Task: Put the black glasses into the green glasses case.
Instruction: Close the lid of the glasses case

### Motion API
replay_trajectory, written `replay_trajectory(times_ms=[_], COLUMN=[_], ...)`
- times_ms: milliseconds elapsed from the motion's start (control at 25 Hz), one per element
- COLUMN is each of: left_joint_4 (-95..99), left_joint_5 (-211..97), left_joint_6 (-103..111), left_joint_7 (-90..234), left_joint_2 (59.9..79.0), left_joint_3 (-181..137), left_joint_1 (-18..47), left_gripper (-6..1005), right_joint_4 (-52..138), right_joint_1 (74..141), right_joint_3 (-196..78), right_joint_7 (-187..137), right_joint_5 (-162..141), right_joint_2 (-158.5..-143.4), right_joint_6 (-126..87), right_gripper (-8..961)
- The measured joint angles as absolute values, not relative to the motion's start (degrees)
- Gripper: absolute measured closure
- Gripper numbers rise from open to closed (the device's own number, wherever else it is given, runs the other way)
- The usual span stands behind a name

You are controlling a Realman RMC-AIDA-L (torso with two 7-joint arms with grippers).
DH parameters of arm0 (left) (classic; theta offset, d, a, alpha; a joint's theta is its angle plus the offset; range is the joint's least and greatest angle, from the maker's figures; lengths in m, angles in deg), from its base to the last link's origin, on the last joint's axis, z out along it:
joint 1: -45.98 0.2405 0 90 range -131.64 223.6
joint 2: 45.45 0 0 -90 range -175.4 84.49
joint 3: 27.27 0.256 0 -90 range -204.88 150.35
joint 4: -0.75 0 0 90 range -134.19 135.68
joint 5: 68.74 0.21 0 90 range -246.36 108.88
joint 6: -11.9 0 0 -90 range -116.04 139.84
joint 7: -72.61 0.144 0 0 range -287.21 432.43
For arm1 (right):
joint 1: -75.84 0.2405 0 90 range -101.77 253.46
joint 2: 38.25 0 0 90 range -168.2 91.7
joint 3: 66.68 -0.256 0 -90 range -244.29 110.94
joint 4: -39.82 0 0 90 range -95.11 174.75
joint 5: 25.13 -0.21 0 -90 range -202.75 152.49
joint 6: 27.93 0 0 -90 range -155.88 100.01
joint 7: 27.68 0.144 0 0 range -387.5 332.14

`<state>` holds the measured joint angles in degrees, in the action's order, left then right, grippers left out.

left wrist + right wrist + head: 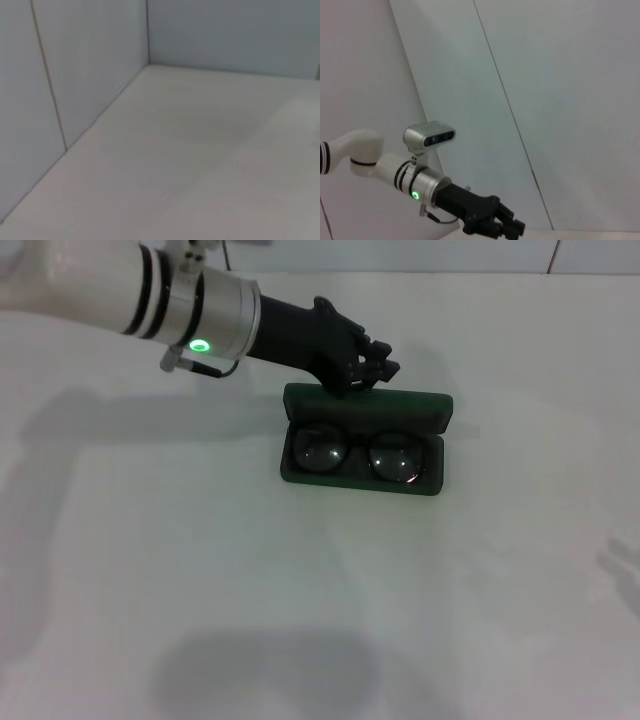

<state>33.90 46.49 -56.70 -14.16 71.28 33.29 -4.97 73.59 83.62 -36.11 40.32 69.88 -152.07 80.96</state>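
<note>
We see the black glasses lying inside the open green glasses case mid-table, with our left gripper just behind its raised lid.

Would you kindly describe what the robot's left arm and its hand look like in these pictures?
The left arm is glossy white with black rings, ending in a silver metal cuff bearing a glowing green ring light and a thin black cable. A silver camera box sits on the wrist. The left hand is matte black with blocky linkage fingers.
</note>
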Motion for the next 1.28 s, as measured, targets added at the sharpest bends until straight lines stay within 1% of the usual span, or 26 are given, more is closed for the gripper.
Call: replay_trajectory(times_ms=[200, 1280], left_joint_4=[32.63, 28.06], left_joint_5=[47.32, 48.80], left_joint_6=[-53.75, -53.68], left_joint_7=[-13.33, -13.01], left_joint_2=[72.01, 72.28], left_joint_3=[33.29, 33.57], left_joint_1=[-4.99, -4.29], left_gripper=[801, 800], right_joint_4=[73.17, 72.64], right_joint_1=[84.01, 84.19], right_joint_3=[-36.10, -36.09], right_joint_7=[40.23, 40.08], right_joint_5=[70.59, 71.19], right_joint_2=[-152.07, -152.06], right_joint_6=[80.96, 80.72], right_gripper=[717, 712])
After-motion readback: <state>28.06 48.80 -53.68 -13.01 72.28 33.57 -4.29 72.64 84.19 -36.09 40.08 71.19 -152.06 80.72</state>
